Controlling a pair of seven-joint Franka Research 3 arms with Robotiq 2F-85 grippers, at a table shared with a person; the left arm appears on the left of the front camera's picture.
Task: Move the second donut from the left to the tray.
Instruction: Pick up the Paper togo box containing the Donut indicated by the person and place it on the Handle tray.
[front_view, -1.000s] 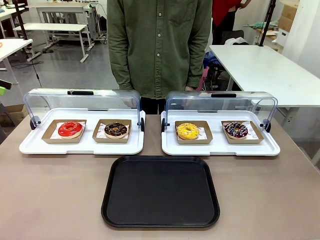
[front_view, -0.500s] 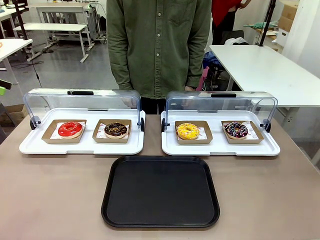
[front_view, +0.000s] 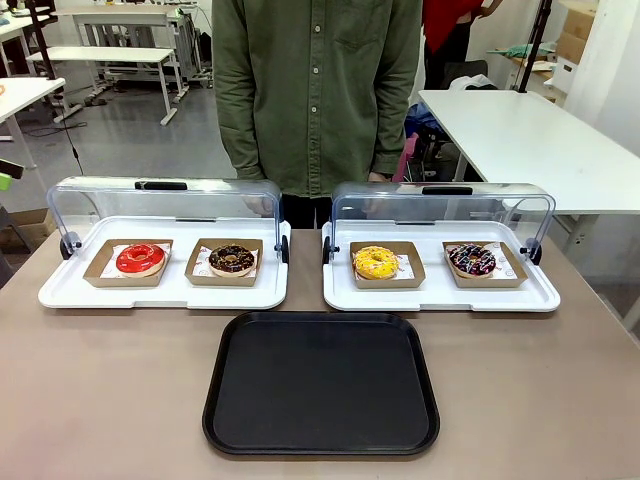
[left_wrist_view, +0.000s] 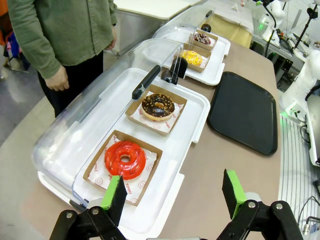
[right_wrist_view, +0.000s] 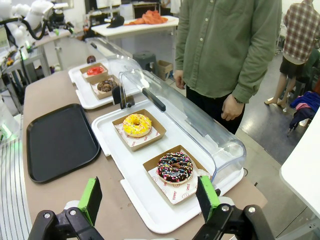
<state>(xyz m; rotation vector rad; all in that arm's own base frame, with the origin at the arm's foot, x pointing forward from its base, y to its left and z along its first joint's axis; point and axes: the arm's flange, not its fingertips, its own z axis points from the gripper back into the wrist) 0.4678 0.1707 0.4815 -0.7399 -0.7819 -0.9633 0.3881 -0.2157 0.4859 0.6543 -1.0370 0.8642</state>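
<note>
The chocolate-iced donut with pale sprinkles (front_view: 233, 259) (left_wrist_view: 158, 105) (right_wrist_view: 105, 86) sits in its brown cardboard holder on the left white tray, right of the red-glazed donut (front_view: 140, 258) (left_wrist_view: 125, 159). The black tray (front_view: 321, 382) (left_wrist_view: 245, 111) (right_wrist_view: 59, 140) lies bare on the table in front of the two white trays. My left gripper (left_wrist_view: 174, 194) hovers open above the table's left end, near the red donut. My right gripper (right_wrist_view: 149, 198) hangs open off the table's right end, near the multicoloured-sprinkle donut (right_wrist_view: 175, 167). Both hold nothing.
Both white trays (front_view: 60, 290) (front_view: 540, 298) have their clear domed lids (front_view: 165, 200) (front_view: 440, 205) swung back. The right tray holds a yellow donut (front_view: 375, 262) and the multicoloured-sprinkle donut (front_view: 471, 260). A person in a green shirt (front_view: 318, 90) stands at the far edge.
</note>
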